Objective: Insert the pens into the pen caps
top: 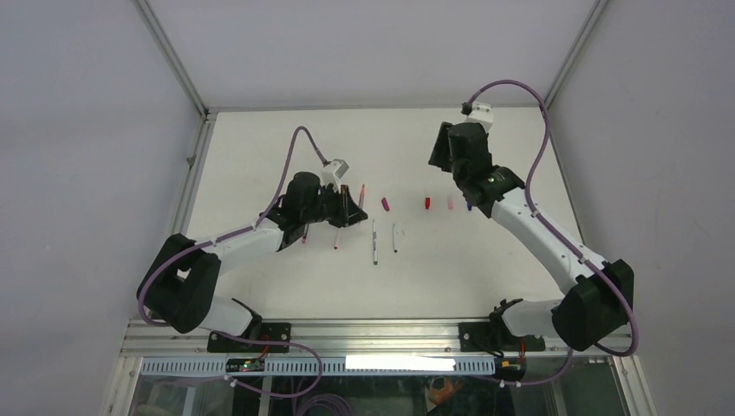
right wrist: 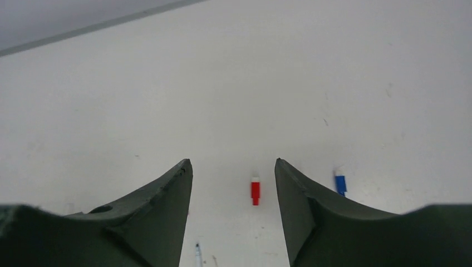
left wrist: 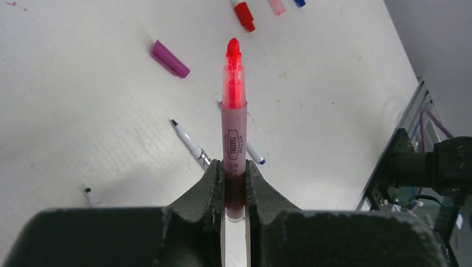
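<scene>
Clamping the red pen low on its barrel, the left gripper presses both fingers against it, nib pointing to 12 o'clock in the wrist view; the red cap lies beyond at 12, the magenta cap at 11; the right gripper hangs open and empty well behind the red cap, with the blue cap at that cap's 3 o'clock. The pen looks light, rigid and smooth, so it may pivot; the stubby cap probably wants a pinch across its closed end, mouth left free.

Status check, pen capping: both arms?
Left gripper shut on red pen, tip out. Right gripper open, well behind red cap. No obstruction seen.
</scene>
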{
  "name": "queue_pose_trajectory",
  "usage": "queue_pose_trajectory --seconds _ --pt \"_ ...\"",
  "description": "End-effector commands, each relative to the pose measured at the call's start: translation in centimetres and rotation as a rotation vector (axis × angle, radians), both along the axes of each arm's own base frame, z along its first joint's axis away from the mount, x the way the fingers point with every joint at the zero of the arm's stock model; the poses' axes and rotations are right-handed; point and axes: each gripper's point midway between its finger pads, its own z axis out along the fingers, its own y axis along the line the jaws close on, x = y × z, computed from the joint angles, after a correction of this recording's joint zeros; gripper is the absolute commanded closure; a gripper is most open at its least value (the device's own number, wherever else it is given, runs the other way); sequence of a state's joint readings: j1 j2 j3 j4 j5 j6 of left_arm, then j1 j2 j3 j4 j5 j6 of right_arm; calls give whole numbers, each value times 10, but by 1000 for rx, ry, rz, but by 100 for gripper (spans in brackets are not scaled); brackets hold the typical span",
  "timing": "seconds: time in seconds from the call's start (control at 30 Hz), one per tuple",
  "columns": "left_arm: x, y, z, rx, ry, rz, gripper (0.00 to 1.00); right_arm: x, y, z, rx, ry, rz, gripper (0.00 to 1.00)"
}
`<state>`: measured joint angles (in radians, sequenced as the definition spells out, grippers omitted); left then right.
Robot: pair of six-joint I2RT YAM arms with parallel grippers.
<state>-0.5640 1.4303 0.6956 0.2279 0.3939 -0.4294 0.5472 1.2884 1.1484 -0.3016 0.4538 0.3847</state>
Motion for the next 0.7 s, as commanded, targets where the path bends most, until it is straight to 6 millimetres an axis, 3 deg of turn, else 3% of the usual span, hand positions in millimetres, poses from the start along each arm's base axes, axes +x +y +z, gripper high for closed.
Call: queue_pose_trajectory --seconds 0.0,0.07,0.23,0.43,0.67 --pt "-4 12 10 92 -78 -13 100 -1 -30 -60 -109 229 -22 44" --pt "-8 17 9 121 -81 -17 100 6 -44 -84 -125 318 -53 47" --pt "-14 27 6 172 -90 -18 100 22 -57 -127 -180 445 -84 55" --pt "-19 33 6 175 -100 -9 100 36 -60 -157 -228 507 -98 61" --pt "-20 34 3 181 -95 -12 100 36 -59 -190 -236 576 -90 61"
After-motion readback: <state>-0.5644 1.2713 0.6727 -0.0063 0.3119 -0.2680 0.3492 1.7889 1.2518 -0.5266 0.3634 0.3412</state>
